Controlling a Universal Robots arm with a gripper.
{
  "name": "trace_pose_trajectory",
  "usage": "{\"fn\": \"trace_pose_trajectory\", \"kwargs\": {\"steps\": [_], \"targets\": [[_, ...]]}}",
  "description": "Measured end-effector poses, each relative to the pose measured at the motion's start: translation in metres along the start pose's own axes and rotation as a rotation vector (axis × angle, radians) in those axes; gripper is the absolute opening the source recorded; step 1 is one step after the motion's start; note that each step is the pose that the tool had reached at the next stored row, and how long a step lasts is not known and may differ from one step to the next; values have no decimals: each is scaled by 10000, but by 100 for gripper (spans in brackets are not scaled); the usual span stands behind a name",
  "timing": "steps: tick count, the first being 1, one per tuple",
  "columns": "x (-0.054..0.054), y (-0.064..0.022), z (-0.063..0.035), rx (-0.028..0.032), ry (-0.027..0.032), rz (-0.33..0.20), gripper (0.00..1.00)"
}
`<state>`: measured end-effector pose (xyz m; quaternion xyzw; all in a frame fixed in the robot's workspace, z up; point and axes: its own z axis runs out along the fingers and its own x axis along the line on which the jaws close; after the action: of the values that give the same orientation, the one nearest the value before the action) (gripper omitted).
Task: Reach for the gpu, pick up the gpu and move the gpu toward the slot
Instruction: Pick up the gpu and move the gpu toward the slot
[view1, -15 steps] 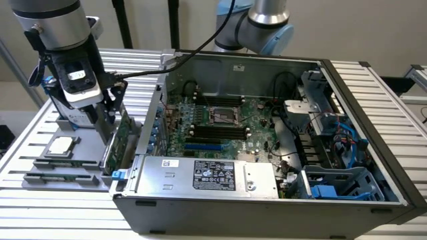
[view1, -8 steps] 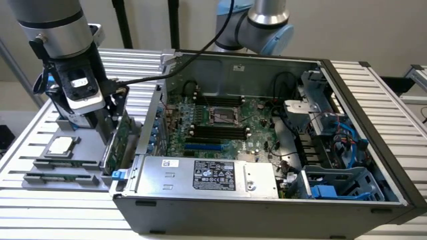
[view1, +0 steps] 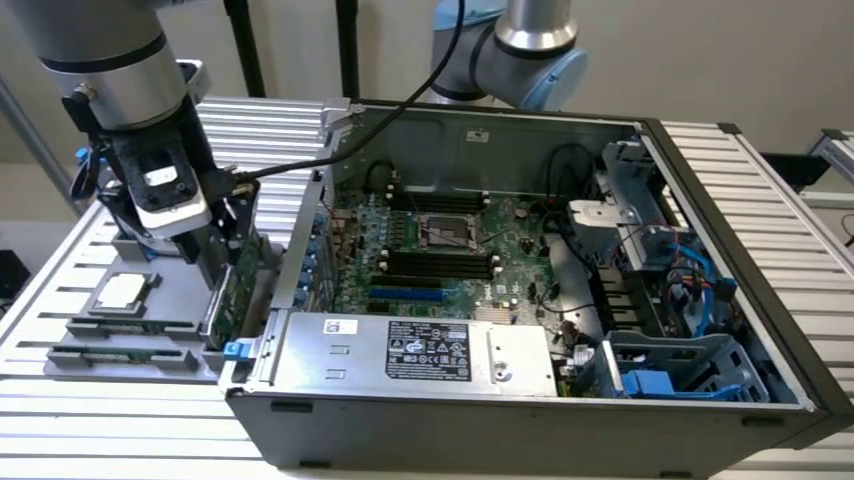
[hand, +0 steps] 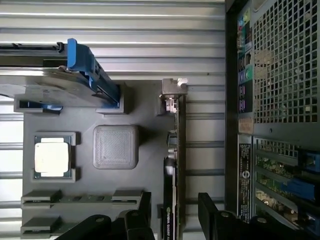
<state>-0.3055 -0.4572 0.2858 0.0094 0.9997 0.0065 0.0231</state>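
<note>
The gripper (hand: 175, 207) is open. Its two black fingers (hand: 209, 212) are down low, one on each flat side of the gpu (hand: 176, 150). There is a small gap between each finger and the card, so nothing is grabbed.

The gpu stands up on its thin edge in a gray tray (hand: 150, 125). It has a shiny metal piece (hand: 172, 92) at one end. The tray sits on a ribbed metal table (view1: 120, 420), at the exterior view's left of the big open computer case (view1: 534, 420). The gpu is on the side of the tray nearest the case, just beside the case wall.

Other things rest on the same tray. A small square silver chip (hand: 51, 156) lies flat in its own holder, well apart from the gpu. A gray square bump (hand: 116, 146) sits between the chip and the gpu. A silver hard drive with a blue frame (hand: 50, 87) is there too.

Inside the case there is a green board (view1: 441, 250). A silver box (view1: 414, 350) lies along the near side.
</note>
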Motion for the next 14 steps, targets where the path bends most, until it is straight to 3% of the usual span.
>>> {"fn": "trace_pose_trajectory", "kwargs": {"steps": [6,14], "targets": [[26,-3,108,37,-45,18,50],[33,-4,253,77,-60,127,50]]}}
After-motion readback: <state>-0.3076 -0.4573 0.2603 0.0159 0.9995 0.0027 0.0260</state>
